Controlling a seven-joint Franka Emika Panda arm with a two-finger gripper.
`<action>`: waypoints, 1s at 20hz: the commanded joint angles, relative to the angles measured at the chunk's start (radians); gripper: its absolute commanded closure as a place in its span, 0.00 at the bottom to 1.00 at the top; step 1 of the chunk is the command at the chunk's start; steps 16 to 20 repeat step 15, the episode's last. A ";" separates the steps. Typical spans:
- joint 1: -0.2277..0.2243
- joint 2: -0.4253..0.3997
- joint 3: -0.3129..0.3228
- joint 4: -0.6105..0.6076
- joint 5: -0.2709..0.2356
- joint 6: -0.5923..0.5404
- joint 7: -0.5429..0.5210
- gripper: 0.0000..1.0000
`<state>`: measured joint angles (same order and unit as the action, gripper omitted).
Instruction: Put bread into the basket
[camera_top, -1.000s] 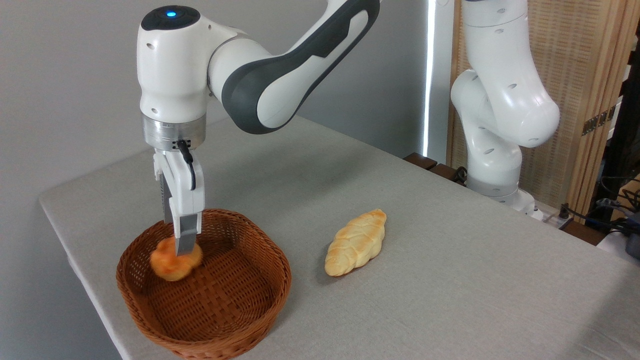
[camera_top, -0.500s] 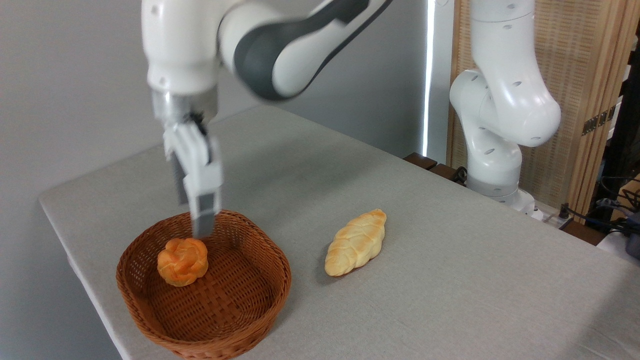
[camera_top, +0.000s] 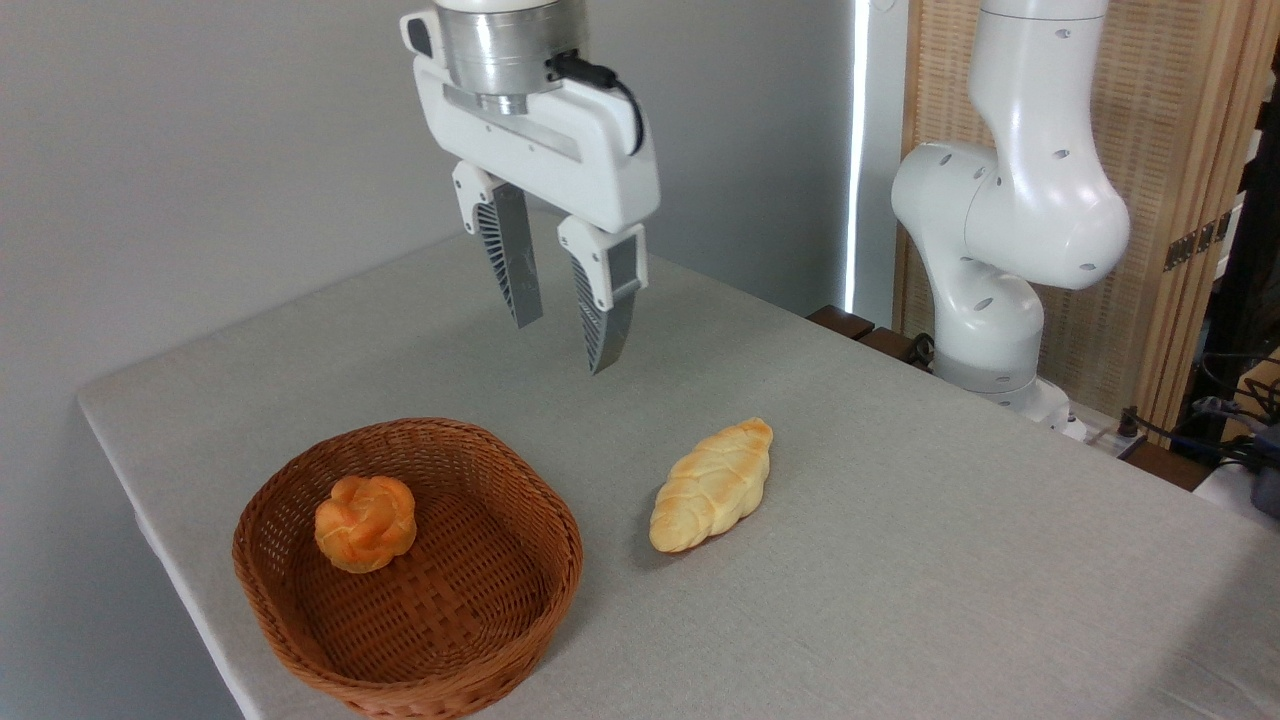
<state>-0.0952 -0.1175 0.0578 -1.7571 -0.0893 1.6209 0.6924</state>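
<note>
Bread (camera_top: 365, 522) sits inside the basket (camera_top: 520, 590), below and to the left of the gripper (camera_top: 565, 345), which hangs high above the table with its jaws apart and empty. The task does not look done; a pale bread is still left on the table.

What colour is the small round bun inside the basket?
Orange-brown, with a knotted rosette top: the bun shows clearly in the fixed camera view.
</note>
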 joint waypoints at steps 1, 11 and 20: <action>-0.003 0.004 -0.053 -0.007 0.049 0.033 -0.034 0.00; -0.011 0.039 -0.038 0.031 0.051 0.080 -0.074 0.00; -0.011 0.047 -0.032 0.047 0.043 0.079 -0.073 0.00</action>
